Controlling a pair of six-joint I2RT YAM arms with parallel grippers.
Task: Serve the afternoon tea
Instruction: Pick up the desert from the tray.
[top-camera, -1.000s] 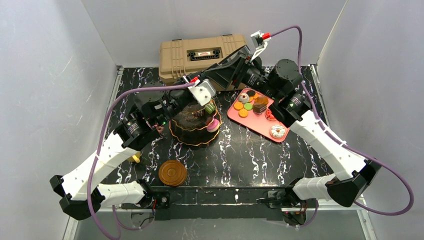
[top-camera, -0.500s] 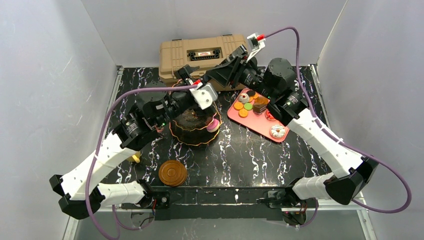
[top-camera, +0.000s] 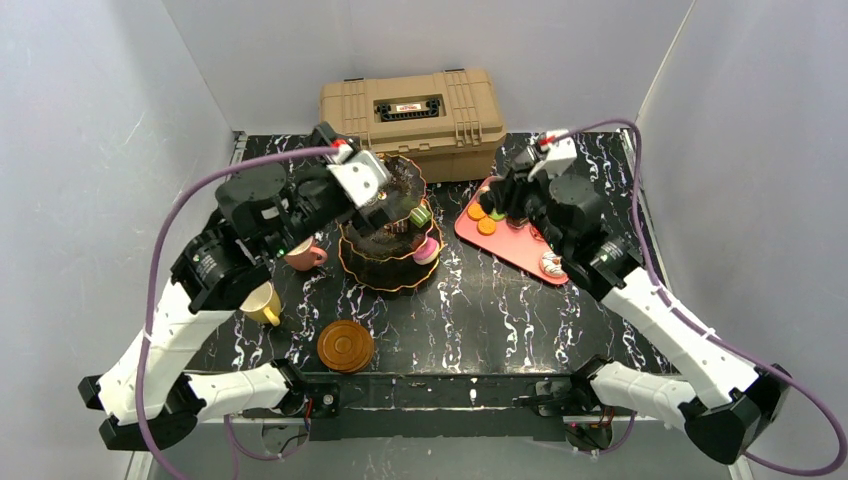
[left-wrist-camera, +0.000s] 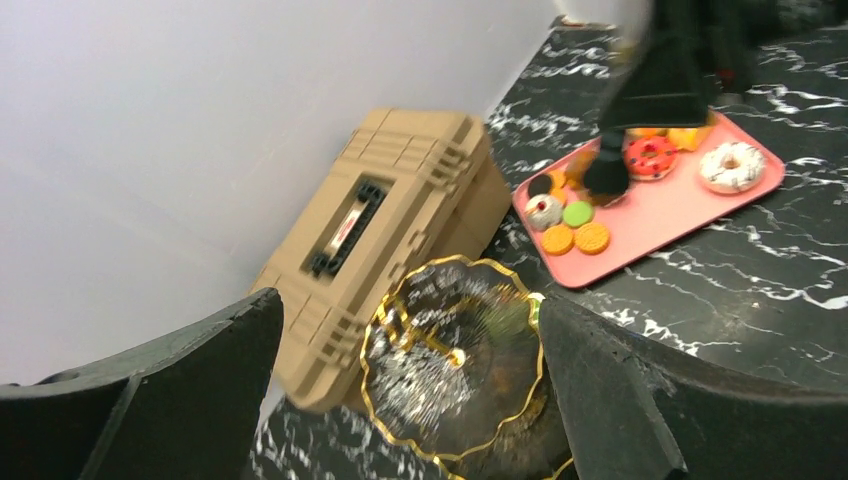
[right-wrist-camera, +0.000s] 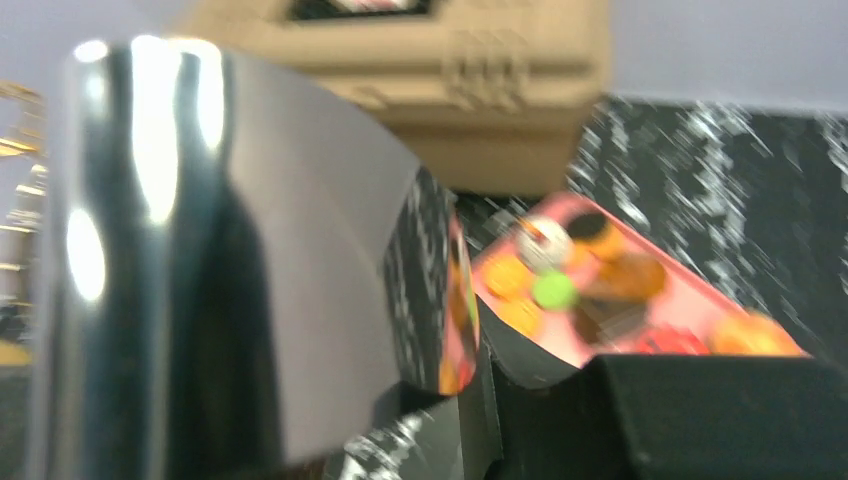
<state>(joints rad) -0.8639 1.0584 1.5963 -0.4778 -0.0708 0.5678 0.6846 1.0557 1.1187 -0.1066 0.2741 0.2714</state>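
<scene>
Left wrist view: left gripper (left-wrist-camera: 405, 330) jaws spread wide, nothing between them, hanging above the top tier of the stand (top-camera: 372, 262). The right gripper (top-camera: 503, 203) is well above the far end of the pink tray (top-camera: 515, 245). Its wrist view is blurred, but the jaws are partly closed and seem to hold something.

The stand sits mid-table, just in front of the toolbox (top-camera: 410, 110). A green macaron (top-camera: 420, 213) and a pink macaron (top-camera: 427, 250) are on its right side. The tray is just right of the stand and holds orange macarons (top-camera: 487, 226), a donut (top-camera: 553, 263) and other pieces. The pink cup (top-camera: 300, 255) and yellow cup (top-camera: 262, 303) stand left of the stand on the table (top-camera: 480, 320). One brown saucer (top-camera: 345, 345) lies near the front edge, apart from both cups.

Step in hand, as I judge it: loading the stand from the tray, with the right arm at the pick and most pastries not yet moved. The next move calls for a square grip on one piece without nudging its neighbours, then a lift clear and a carry to a free spot on a tier. The left arm should keep off the stand. The cups are not yet on a saucer.
</scene>
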